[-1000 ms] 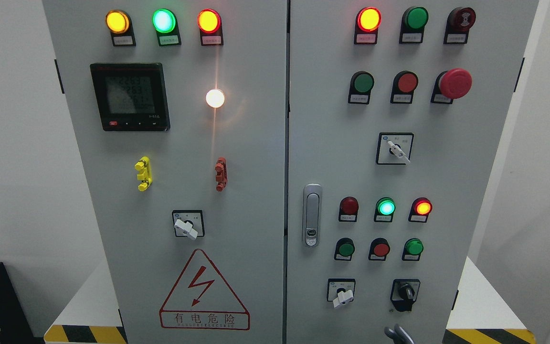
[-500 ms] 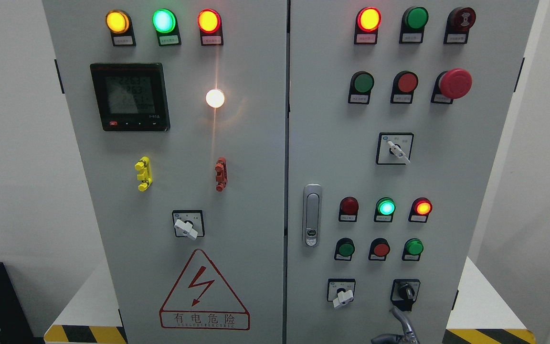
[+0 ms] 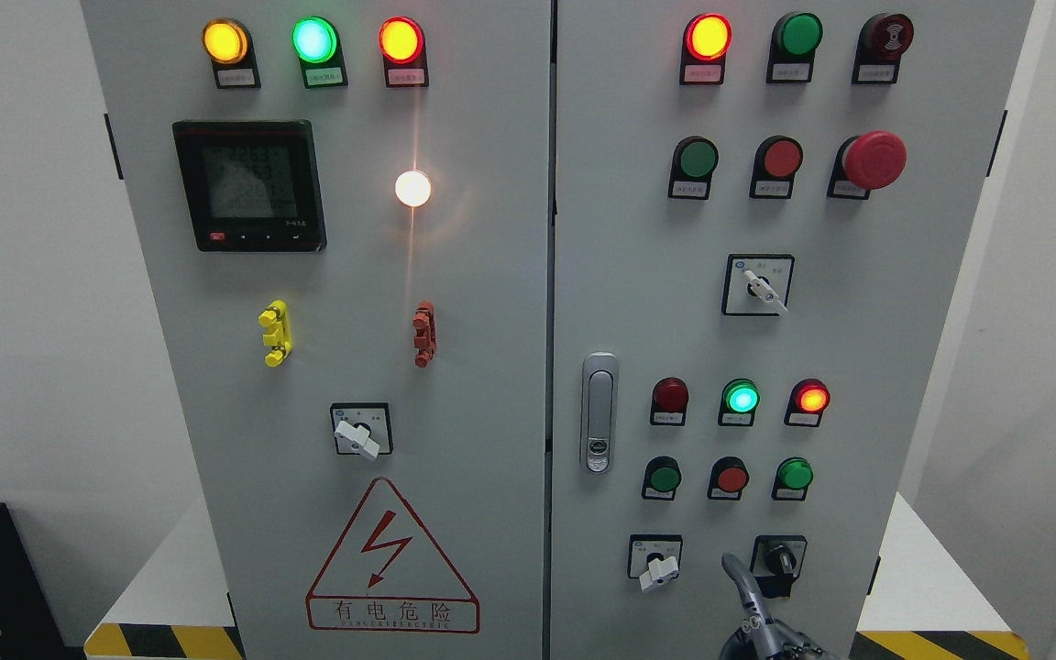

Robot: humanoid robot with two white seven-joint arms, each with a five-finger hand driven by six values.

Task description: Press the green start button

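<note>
The grey control cabinet's right door (image 3: 638, 275) carries four unlit green push buttons: one in each of the two upper rows (image 3: 698, 158) and two in the lower row, at the left (image 3: 665, 478) and at the right (image 3: 795, 474). Their labels are too small to read. My right hand (image 3: 753, 619) comes up from the bottom edge, below the lower rows. One finger (image 3: 731, 566) points up between the white rotary switch (image 3: 657, 571) and the black knob switch (image 3: 778, 557); the other fingers look curled. It touches no button and holds nothing. The left hand is out of view.
A red mushroom emergency stop (image 3: 874, 159) sticks out at the upper right. Red buttons (image 3: 731, 478) sit between the green ones. A lit green lamp (image 3: 741, 398) and a door latch (image 3: 598, 412) lie above and to the left of the hand. The left door holds a meter (image 3: 248, 186).
The right hand has risen from the bottom edge. Its extended finger has climbed and shifted left, now reaching the level of the two lowest switches.
</note>
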